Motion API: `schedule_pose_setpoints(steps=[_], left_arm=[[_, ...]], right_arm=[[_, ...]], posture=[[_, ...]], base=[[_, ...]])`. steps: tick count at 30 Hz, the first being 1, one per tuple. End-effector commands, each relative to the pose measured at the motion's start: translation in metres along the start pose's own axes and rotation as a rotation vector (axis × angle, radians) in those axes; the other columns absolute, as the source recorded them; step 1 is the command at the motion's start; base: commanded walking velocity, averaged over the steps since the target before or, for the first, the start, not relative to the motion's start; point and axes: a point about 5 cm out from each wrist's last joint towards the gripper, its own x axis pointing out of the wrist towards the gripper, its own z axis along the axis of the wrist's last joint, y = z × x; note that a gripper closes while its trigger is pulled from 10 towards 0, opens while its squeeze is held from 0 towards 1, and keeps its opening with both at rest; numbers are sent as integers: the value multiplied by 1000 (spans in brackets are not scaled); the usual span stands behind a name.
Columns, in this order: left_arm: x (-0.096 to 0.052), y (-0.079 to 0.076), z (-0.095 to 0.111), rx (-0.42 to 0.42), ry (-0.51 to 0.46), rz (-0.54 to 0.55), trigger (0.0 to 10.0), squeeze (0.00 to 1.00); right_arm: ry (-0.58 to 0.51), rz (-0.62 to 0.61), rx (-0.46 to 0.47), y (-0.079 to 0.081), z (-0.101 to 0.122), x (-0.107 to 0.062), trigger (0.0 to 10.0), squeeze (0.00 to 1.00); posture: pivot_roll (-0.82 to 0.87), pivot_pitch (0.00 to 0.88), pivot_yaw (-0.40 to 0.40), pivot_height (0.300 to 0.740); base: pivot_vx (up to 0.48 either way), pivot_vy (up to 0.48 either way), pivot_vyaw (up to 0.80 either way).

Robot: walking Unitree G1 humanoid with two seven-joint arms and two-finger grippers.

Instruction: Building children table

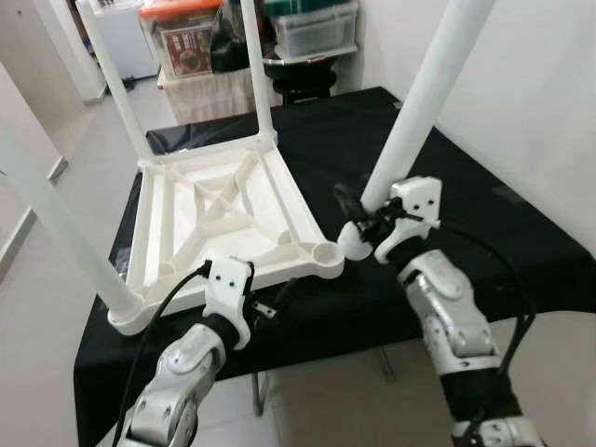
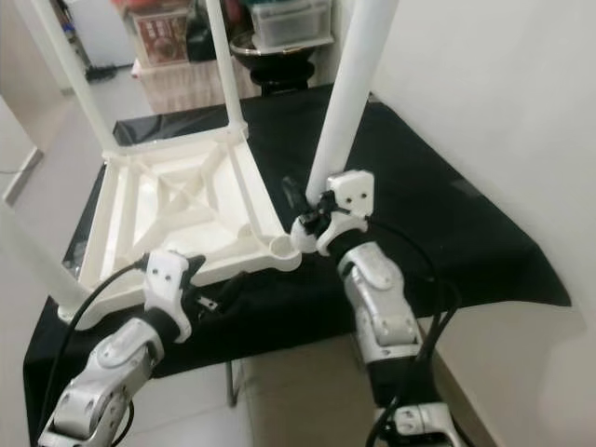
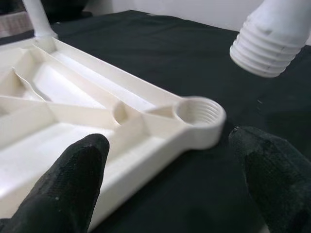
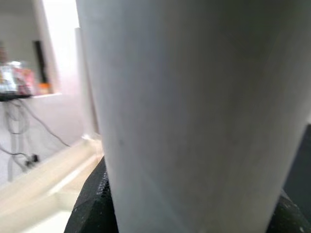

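Observation:
A white plastic tabletop (image 1: pixel 279 209) lies upside down on the black-covered table (image 1: pixel 484 233). Three white legs stand in its corners: two far ones (image 1: pixel 261 70) and a near left one (image 1: pixel 65 233). The near right threaded socket (image 3: pixel 199 112) is empty. My right gripper (image 1: pixel 365 222) is shut on a fourth white leg (image 1: pixel 419 102), held tilted, its threaded end (image 3: pixel 269 39) hovering just above and beside that socket. My left gripper (image 3: pixel 170 179) is open at the tabletop's near edge, its fingers (image 3: pixel 73 184) spread on either side of the socket corner, touching nothing that I can see.
Plastic storage boxes (image 1: pixel 312 28) and a basket (image 1: pixel 186 42) stand on shelves behind the table. A white wall (image 1: pixel 540 84) runs along the right. Bare floor (image 1: pixel 84 158) lies to the left. The table's front edge (image 1: pixel 372 340) is close to my body.

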Motion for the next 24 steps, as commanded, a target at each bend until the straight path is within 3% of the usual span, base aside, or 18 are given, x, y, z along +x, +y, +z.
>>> schedule_pose_setpoints(steps=[1, 5, 15, 21, 24], left_arm=[[-3, 7, -4, 10, 24, 25, 10000, 0], [-3, 7, -4, 14, 24, 25, 10000, 0], [-2, 2, -5, 54, 38, 3, 10000, 0], [-3, 0, -4, 58, 34, -14, 10000, 0], [-4, -1, -5, 62, 39, -24, 10000, 0]], right_arm=[[-15, 78, 17, 15, 2, 3, 10000, 0], [-17, 130, 28, 19, 4, 1, 10000, 0], [-13, 281, 29, 24, 10, -5, 10000, 0], [17, 303, 22, 27, 5, -9, 10000, 0], [36, 239, 2, 23, 0, -9, 10000, 0]], posture=[[35, 75, 50, 740], [32, 74, 51, 740], [30, 76, 49, 740], [27, 82, 52, 740], [27, 84, 52, 740]], base=[[296, 0, 0], [284, 0, 600], [0, 0, 800], [0, 0, 800], [0, 0, 800]])
